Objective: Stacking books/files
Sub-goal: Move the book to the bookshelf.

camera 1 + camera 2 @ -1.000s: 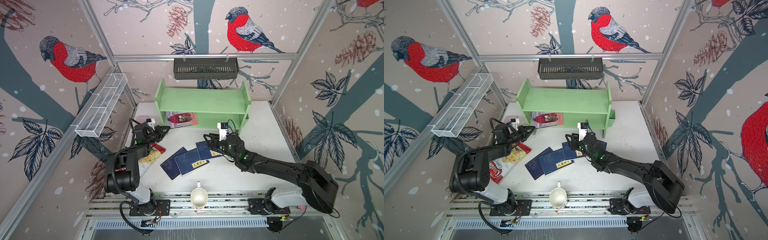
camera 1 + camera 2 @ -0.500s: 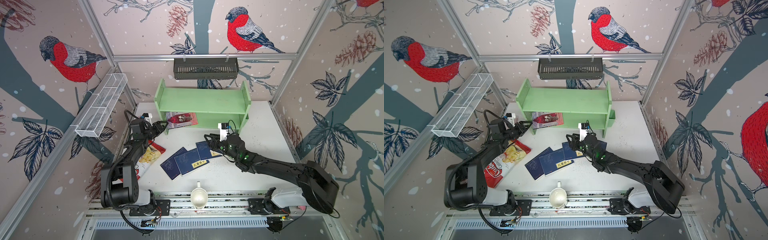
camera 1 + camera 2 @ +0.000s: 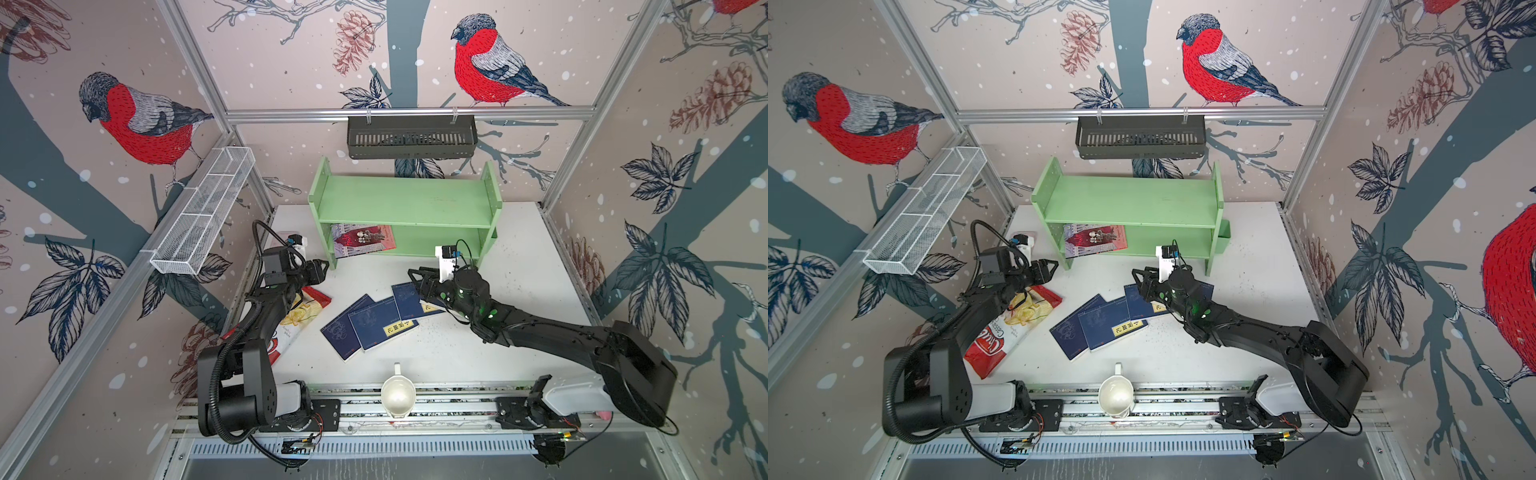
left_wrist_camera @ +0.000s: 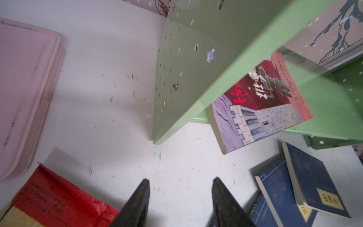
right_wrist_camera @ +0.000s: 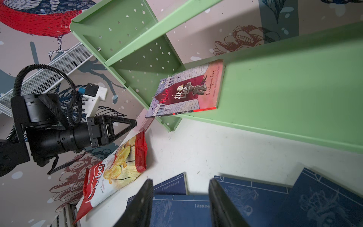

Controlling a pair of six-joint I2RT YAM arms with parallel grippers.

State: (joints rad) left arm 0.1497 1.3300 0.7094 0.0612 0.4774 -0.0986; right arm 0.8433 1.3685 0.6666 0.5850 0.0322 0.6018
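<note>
1. We see the left gripper with its jaws apart and empty, above the bare table.
2. We find the right gripper parted and empty over the fanned navy paperbacks.
3. The Hamlet book lies on the lower board of the green shelf.

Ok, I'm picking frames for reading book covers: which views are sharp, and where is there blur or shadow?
Left wrist view: smeared throughout, the pink-and-red book and pink case soft-edged. Right wrist view: crisp, that book's title legible, soft shadow under the green shelf. Both top views: even light, wide-angle, navy books small.
</note>
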